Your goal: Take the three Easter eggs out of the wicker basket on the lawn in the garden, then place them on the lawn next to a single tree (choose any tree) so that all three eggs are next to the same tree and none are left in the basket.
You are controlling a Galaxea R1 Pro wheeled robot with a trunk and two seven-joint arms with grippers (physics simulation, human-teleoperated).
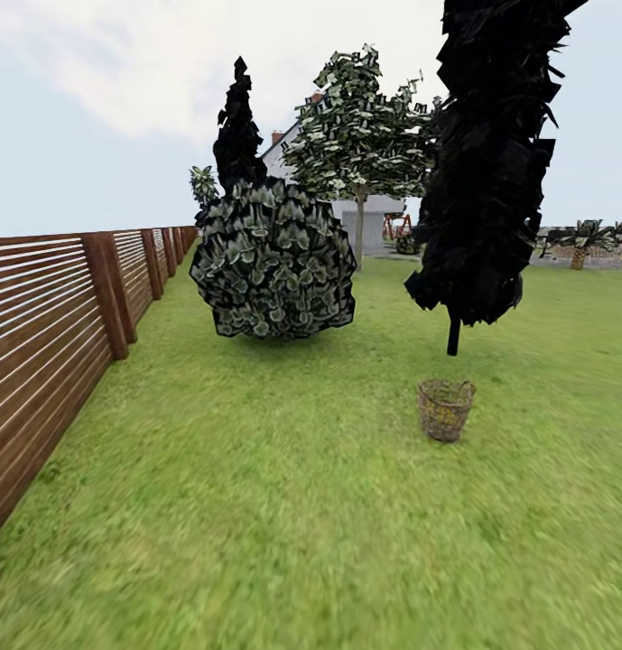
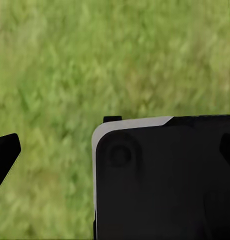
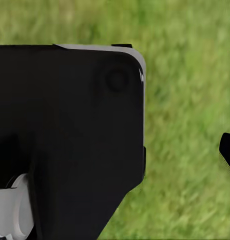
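You have the wicker basket (image 1: 446, 409) standing upright on the lawn (image 1: 256, 506), at about 1 o'clock from you in the head view, with open grass between you and it. Something yellowish shows through its weave, but it is too small to say if these are the eggs. Just behind the basket, at its 12 o'clock, stands the dark tree (image 1: 491, 153) with a thin black trunk. Farther back, at about 11 o'clock from the basket, you see the tree (image 1: 360, 135) with a pale grey trunk and speckled foliage. A big round bush (image 1: 274, 262) sits at your 11 o'clock, near the wooden fence (image 1: 58, 307) that runs along your left side. A grey house (image 1: 374, 217) is far behind.

In the left wrist view a black body of the robot (image 2: 165, 180) covers a part of the grass, and the same in the right wrist view (image 3: 70, 140). For both claws, you cannot tell from these pictures if they are wide or narrow.
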